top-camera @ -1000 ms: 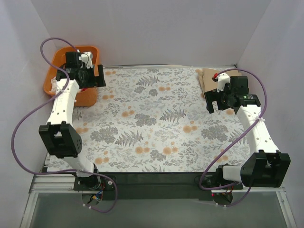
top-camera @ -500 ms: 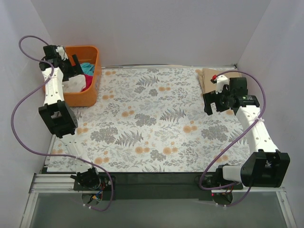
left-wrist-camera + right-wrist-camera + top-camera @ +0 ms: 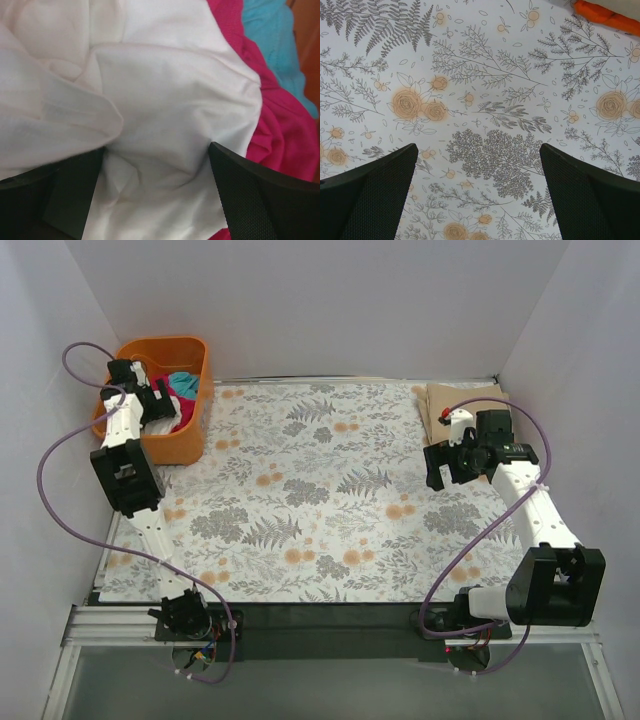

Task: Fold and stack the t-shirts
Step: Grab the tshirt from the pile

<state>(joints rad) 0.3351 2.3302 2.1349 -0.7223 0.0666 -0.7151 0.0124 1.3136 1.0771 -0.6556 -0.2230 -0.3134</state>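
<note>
The white t-shirt (image 3: 165, 90) lies crumpled in the orange tub (image 3: 160, 343), with the magenta one (image 3: 270, 130) and the teal one (image 3: 275, 45) beside it. They also show in the top view as magenta (image 3: 183, 408) and teal (image 3: 183, 383) cloth. My left gripper (image 3: 156, 165) is down in the tub (image 3: 150, 400), its jaws wide apart and pressed into a white fold that bulges between them. The tan t-shirt (image 3: 462, 398) lies flat at the table's far right corner. My right gripper (image 3: 445, 465) is open and empty, hovering over the floral covering (image 3: 477, 150) just in front of the tan shirt.
The floral table covering (image 3: 320, 490) spreads between the arms. The orange tub stands at the far left corner against the wall; an edge of orange cloth shows under the tan shirt in the right wrist view (image 3: 605, 16). White walls close in the back and both sides.
My left arm swung from the tub's front out to its far left rim, then came down into the tub onto the white cloth. My right gripper drifted slightly towards me.
</note>
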